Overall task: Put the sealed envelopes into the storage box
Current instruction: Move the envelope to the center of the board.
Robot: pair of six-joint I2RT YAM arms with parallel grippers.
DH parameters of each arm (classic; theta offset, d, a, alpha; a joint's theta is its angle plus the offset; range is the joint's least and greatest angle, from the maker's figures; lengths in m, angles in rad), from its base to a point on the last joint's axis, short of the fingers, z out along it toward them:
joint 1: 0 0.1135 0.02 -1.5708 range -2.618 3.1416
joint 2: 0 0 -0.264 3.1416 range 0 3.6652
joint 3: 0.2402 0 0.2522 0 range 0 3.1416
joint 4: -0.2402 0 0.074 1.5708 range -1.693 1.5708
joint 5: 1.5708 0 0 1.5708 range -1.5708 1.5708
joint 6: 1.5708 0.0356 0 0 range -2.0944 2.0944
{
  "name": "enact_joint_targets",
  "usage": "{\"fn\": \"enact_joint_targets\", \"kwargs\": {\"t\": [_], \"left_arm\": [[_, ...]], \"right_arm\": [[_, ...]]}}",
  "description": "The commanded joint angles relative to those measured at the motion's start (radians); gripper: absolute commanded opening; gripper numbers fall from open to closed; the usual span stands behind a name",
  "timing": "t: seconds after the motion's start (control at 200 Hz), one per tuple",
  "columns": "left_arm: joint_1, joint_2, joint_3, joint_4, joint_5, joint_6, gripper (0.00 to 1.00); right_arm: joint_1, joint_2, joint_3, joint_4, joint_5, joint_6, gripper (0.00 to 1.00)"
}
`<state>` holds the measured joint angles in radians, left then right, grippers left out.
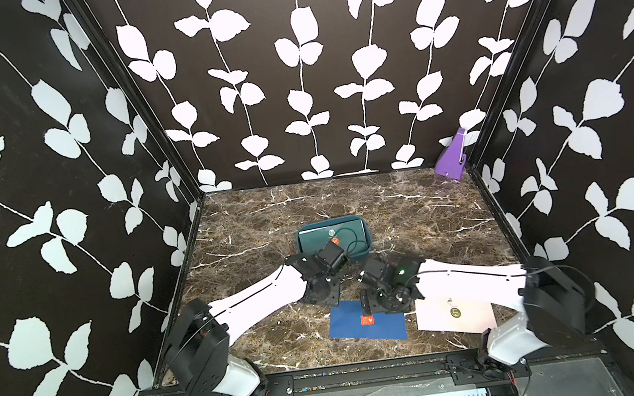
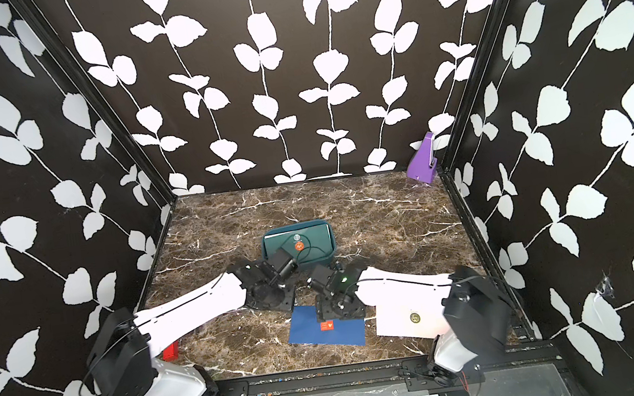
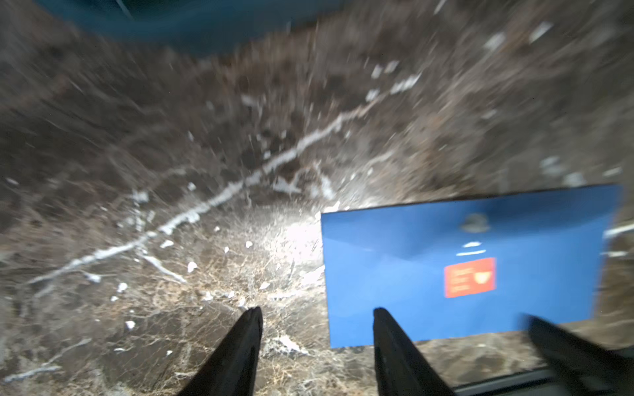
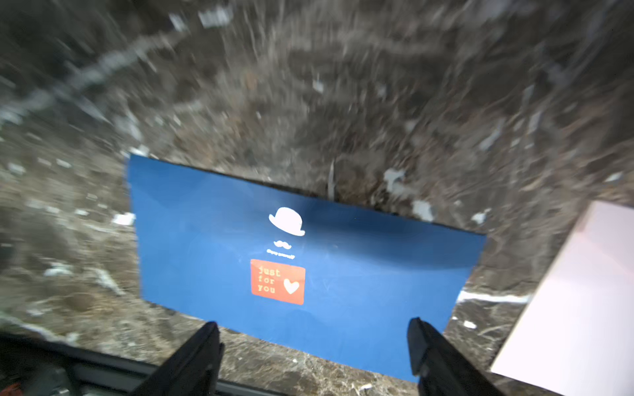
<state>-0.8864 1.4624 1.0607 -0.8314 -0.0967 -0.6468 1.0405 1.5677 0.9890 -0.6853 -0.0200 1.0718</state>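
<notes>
Envelopes of three colours show over the brown, white-veined marble tabletop (image 1: 267,214). A dark green paper envelope (image 1: 312,238) lies flat inside the shallow teal-blue plastic storage box (image 1: 331,221), which sits near the middle of the table. A round silver sticker and an orange one mark the envelope's top face, and the left arm's wrist hides part of its near side in both top views. A navy blue paper envelope (image 4: 377,291) lies flat on the marble near the front edge, apart from the box, sealed with an orange-red rectangular sticker (image 4: 278,281) reading "just for you" under a white hat and moustache print. To its right, not touching it, a pale pink paper envelope (image 1: 468,314) lies flat with a small dark round seal (image 1: 454,313). The left gripper (image 3: 317,329) hangs by the navy envelope's front left corner, its black fingers (image 3: 247,343) spread and empty. The right gripper (image 4: 312,339) hangs over that envelope's long edge nearest the robot, jaws wide apart and pinching nothing; blur hides whether the tips touch paper. A purple angular plastic object (image 1: 452,160) stands in the far right corner, and a small red block (image 2: 170,350) lies beside the left arm.
</notes>
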Motion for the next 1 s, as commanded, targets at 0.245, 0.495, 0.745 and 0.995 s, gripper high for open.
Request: {"fn": "enact_joint_targets", "kwargs": {"t": [0.245,0.495,0.745,0.995], "left_arm": [[0.096,-0.091,-0.010,-0.120,-0.048,-0.019,0.56],[0.142,-0.116,-0.049,-0.122,-0.020,-0.021,0.57],[0.149,-0.094,-0.084,-0.070,0.060,-0.040,0.57],[0.149,-0.069,-0.178,0.106,0.167,-0.032,0.59]], "right_arm": [[0.062,0.181,0.060,0.097,0.035,0.123,0.79],[0.019,0.306,0.143,0.139,-0.011,-0.072,0.79],[-0.016,0.253,0.235,0.073,-0.029,-0.202,0.90],[-0.098,0.080,0.090,0.044,-0.004,-0.191,0.99]]}}
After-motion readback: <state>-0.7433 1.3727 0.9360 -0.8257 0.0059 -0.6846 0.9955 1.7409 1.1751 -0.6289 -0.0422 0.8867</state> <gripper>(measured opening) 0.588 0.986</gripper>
